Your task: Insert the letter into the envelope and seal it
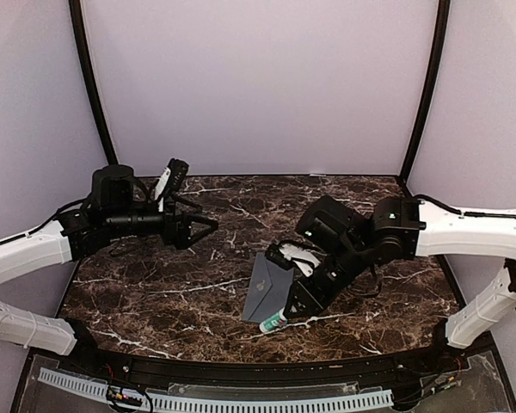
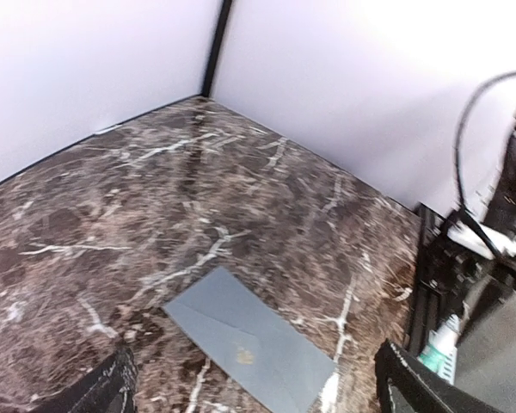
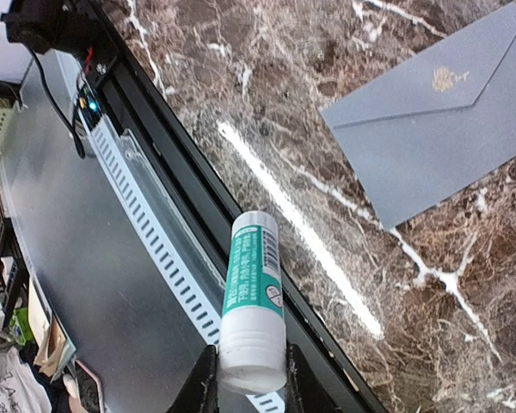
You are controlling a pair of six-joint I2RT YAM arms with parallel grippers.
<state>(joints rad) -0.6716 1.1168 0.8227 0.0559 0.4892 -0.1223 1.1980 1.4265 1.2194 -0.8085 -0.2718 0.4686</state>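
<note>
The slate-grey envelope (image 1: 265, 291) lies flat on the dark marble table (image 1: 155, 292), flap folded down, with its small pale emblem (image 2: 243, 354) facing up. It also shows at the upper right of the right wrist view as the envelope (image 3: 439, 112). No letter is in view. My right gripper (image 1: 294, 311) hangs over the envelope's near end, shut on a white-and-green glue stick (image 3: 252, 292) that points toward the table's front edge. My left gripper (image 1: 208, 225) is raised at the left, jaws wide apart and holding nothing, with the envelope seen below it.
A white slotted cable strip (image 1: 241, 400) and a black rail run along the table's front edge, with a grey metal panel (image 3: 69, 258) beyond. Black frame posts (image 1: 90, 86) stand at the back corners against pale walls.
</note>
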